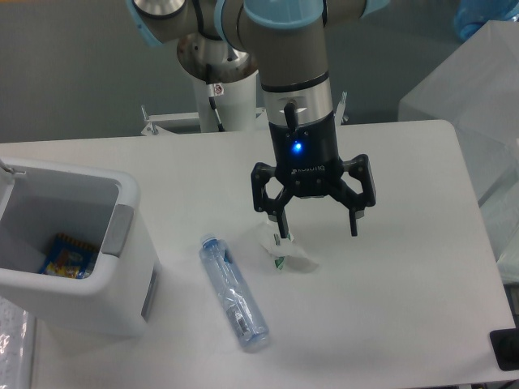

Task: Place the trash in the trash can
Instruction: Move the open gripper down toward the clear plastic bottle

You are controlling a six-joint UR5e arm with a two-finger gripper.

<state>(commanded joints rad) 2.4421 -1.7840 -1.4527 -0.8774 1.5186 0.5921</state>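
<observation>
White table (389, 316) | gripper (316, 232) held wide open, nothing gripped, fingertips high above table | bottle (233, 292) laid flat between wrapper and bin (122, 243)

Arm (276, 32): silver-grey cylindrical links, pale blue caps at the joints. White column base (223, 101) at the far table edge, with a small label bearing red marks and a black cable down its side. Wrist section (296, 101) is brushed silver with a black cable clip on its face. Gripper (316, 231): black body, small blue light lit, white lettering below it, too small to read. Two black linkage fingers (354, 212) with open triangular frames and black tips.
</observation>
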